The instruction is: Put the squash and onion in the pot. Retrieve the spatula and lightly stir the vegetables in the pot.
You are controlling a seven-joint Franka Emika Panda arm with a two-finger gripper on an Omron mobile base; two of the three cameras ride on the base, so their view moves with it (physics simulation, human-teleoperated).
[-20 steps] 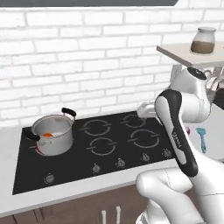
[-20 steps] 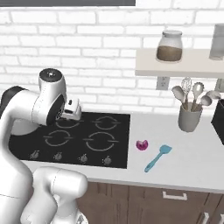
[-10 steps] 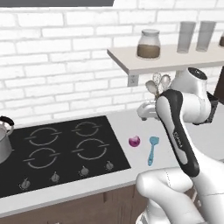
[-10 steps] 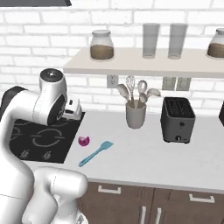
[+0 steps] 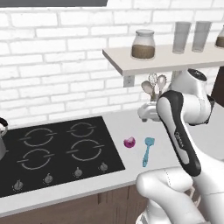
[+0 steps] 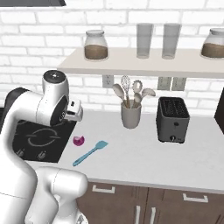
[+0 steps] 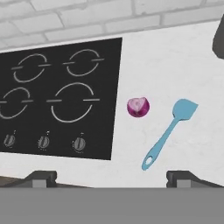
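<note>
We see the onion (image 7: 138, 106) lying bare on the white desk (image 7: 175, 57), just off the 3 o'clock edge of the black cooktop (image 7: 57, 96) in the hand view, so that part of the task is not done. The spatula (image 7: 168, 132) lies flat at the onion's 3 o'clock, near but not touching, blade toward 1 o'clock, handle toward 7 o'clock; it is not picked up. At the far 9 o'clock edge of the left base view a steel rim with a black handle shows, likely the pot (image 5: 1, 142); we cannot see inside, so we cannot tell whether the squash is in.

The end effector (image 7: 111, 177) hangs above the desk, released, fingers spread wide, grasping nothing, roughly over onion and spatula.

We judge what is left: onion into pot, fetch spatula, stir. Pot sits well apart from the onion, across the cooktop.
</note>
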